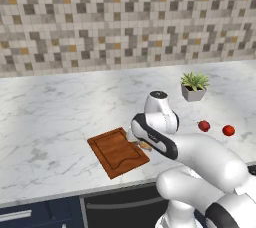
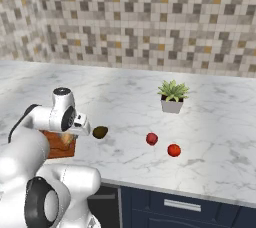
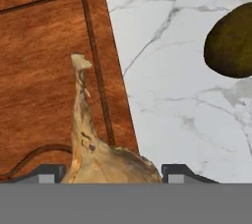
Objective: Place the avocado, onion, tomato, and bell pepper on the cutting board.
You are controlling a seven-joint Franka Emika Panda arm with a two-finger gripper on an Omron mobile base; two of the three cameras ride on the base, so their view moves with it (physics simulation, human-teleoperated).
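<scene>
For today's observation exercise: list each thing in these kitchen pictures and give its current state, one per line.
onion: gripped in the claw, over the board's edge, stalk pointing away.
cutting board: flat on the counter, nothing resting on it.
avocado: on the counter, beside the board.
two red vegetables: on the counter, apart.
potted plant: upright.

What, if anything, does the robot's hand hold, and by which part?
The hand holds the onion by its bulb, with the stalk pointing away over the cutting board.

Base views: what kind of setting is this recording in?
A rendered kitchen, most likely: a marble counter backed by a mosaic tile backsplash, dark blue cabinet drawers underneath, and a wooden cutting board with produce such as the avocado lying nearby.
</scene>
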